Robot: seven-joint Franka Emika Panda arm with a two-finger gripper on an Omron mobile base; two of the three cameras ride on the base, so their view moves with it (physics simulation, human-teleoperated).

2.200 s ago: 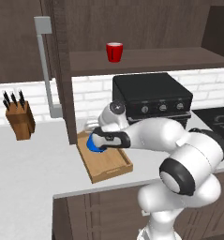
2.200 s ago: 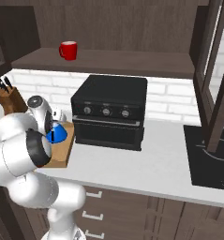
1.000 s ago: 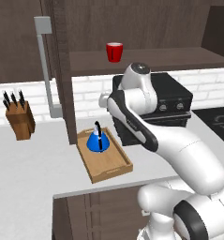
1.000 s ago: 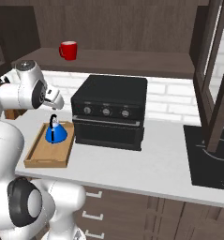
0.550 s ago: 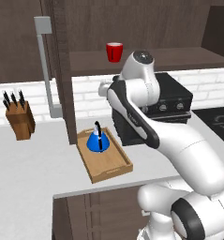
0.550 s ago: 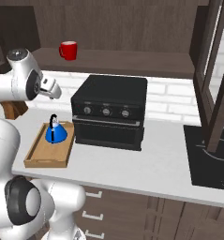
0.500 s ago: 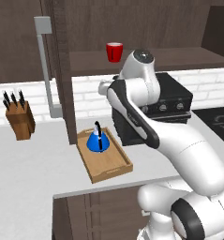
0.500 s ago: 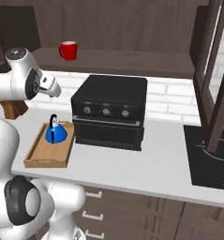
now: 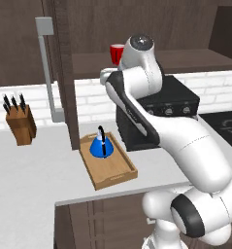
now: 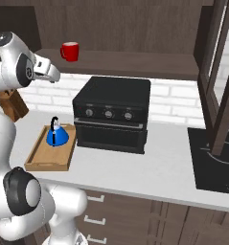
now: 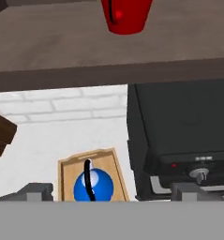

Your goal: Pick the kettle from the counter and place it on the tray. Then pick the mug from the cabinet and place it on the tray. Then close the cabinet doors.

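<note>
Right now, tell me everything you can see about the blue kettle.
The kettle is small, bright blue and cone-shaped, with a glossy look and a thin black handle arching over its top. It stands upright on the light-wood tray, near the tray's far end toward the brick wall, with the black oven beside the tray. Nothing but the tray touches it. The hand view looks down on its rounded top and handle, with the red mug on the shelf above.
</note>
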